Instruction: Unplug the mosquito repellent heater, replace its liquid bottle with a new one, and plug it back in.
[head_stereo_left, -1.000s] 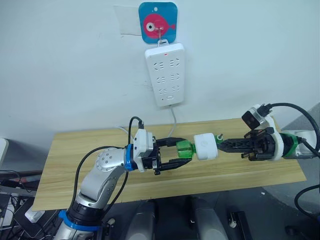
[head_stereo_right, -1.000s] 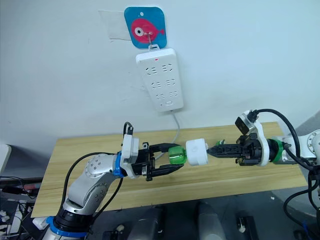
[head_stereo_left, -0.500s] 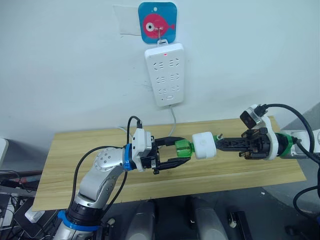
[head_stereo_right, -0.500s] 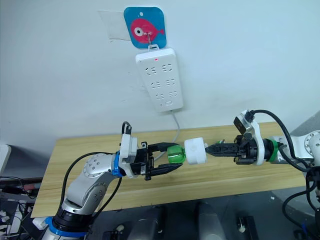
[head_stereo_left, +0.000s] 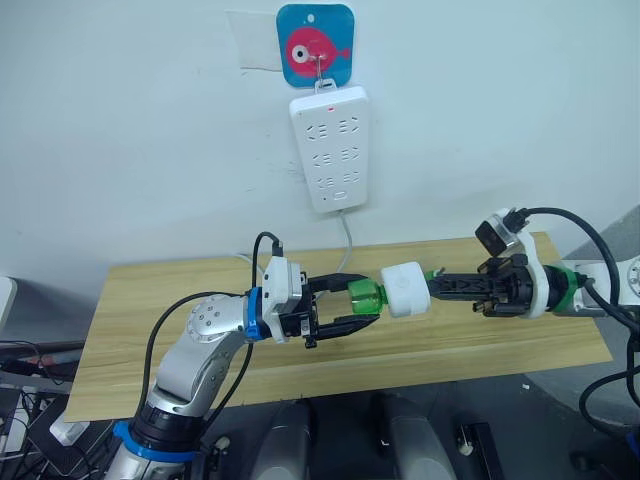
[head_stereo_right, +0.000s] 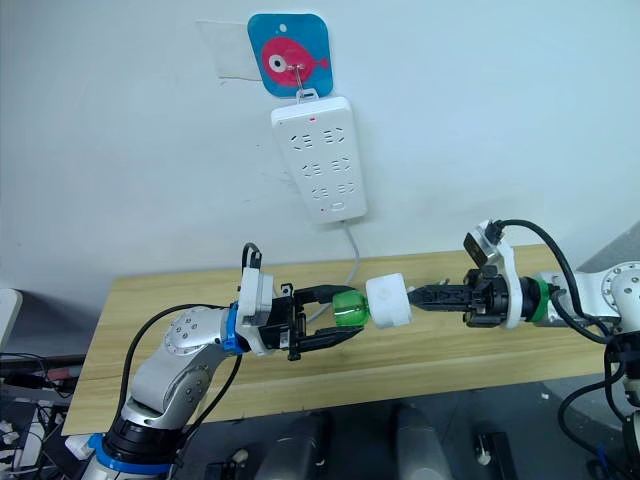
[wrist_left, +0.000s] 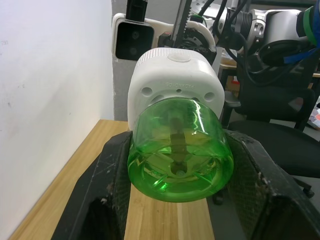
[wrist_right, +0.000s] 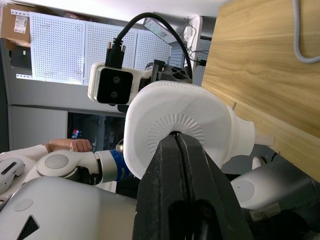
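Mosquito repellent heater, the small white rounded plastic plug-in unit (head_stereo_left: 407, 289), was held in the air above the light wooden table (head_stereo_left: 140, 300), between your two grippers and well below the long white power strip (head_stereo_left: 330, 150) on the wall.

In the head views, your left gripper (head_stereo_left: 368, 308) had its black fingers closed around the green translucent liquid bottle (head_stereo_left: 366, 297) that was seated in the heater. Your right gripper (head_stereo_left: 432, 283) met the heater's far side.

The left wrist view showed what the head views could not: the bottle's round base, a wick stem running up its middle, and both pads (wrist_left: 112, 170) pressed to its curved sides. You should judge that smooth plastic as slippery and the whole assembly as light, so grip the widest part of the bottle.

The right wrist view showed the right gripper's fingers shut together, their tips pushed into the round vent hole (wrist_right: 176, 135) in the heater's ribbed top. That hold looked shallow. The stiff shell would take a firmer grip across its flat sides.
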